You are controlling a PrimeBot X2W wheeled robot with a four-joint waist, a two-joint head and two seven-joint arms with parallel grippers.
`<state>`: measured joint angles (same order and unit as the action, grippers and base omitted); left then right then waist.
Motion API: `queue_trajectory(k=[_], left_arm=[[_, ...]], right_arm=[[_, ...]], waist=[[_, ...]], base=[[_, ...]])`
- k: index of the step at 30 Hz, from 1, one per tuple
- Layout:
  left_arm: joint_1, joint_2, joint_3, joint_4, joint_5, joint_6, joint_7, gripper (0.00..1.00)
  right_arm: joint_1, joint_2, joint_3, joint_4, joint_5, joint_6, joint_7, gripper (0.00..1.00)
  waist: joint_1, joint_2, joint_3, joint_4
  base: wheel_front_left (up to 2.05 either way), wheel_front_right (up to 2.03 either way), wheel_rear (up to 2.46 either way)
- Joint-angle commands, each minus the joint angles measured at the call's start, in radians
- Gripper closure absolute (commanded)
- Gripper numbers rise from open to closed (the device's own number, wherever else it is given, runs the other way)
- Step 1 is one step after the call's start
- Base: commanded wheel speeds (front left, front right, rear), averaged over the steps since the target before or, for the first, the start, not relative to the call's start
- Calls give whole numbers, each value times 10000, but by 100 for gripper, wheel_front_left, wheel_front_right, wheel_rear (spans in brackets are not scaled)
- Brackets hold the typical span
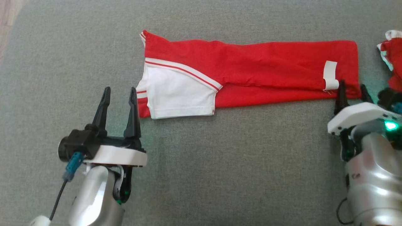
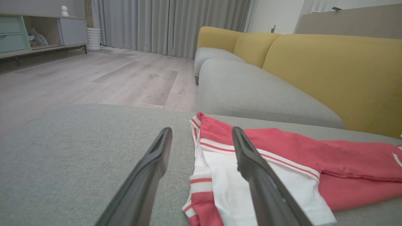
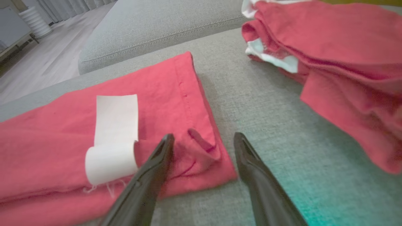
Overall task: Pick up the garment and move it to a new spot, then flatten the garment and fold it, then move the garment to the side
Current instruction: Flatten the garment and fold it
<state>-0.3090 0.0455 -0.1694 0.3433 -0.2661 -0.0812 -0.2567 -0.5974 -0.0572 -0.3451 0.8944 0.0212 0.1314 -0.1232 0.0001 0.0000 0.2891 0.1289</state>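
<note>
The garment (image 1: 267,69) is red with a white sleeve panel (image 1: 179,94) and lies folded into a long flat strip across the grey cushion (image 1: 220,163). My left gripper (image 1: 120,91) stands open just off the strip's left end, its right finger beside the striped cuff; in the left wrist view that gripper (image 2: 202,130) points at the garment (image 2: 345,157). My right gripper (image 1: 352,84) is open with its fingers straddling the strip's near right corner. In the right wrist view the gripper (image 3: 204,135) has the puckered red corner of the garment (image 3: 47,141) between its fingers, beside a white label (image 3: 114,125).
A second red and white cloth (image 1: 394,56) lies bunched at the right edge, close to my right arm, and appears as a heap (image 3: 329,47) in the right wrist view. A yellow-backed sofa (image 2: 329,69) stands beyond the cushion. Wood floor (image 2: 94,72) lies past the left edge.
</note>
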Motion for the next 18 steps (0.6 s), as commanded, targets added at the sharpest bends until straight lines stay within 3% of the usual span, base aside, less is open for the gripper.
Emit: queue_trajectory(k=[1, 10, 18], left_arm=[[-304, 61, 399, -258, 119, -26, -51, 0], [-105, 52, 524, -225, 255, -70, -51, 0], [59, 49, 395, -315, 159, -34, -51, 0]], right_arm=[[-295, 70, 454, 102, -58, -7, -25, 100], [-342, -30, 90, -9, -656, -7, -493, 100], [91, -954, -295, -1037, -739, -7, -197, 100]], waist=[[-1, 0, -31, -45], [-1, 0, -495, -379], [-1, 0, -1005, -580]], base=[[0, 0, 0], [0, 0, 0], [0, 0, 0]])
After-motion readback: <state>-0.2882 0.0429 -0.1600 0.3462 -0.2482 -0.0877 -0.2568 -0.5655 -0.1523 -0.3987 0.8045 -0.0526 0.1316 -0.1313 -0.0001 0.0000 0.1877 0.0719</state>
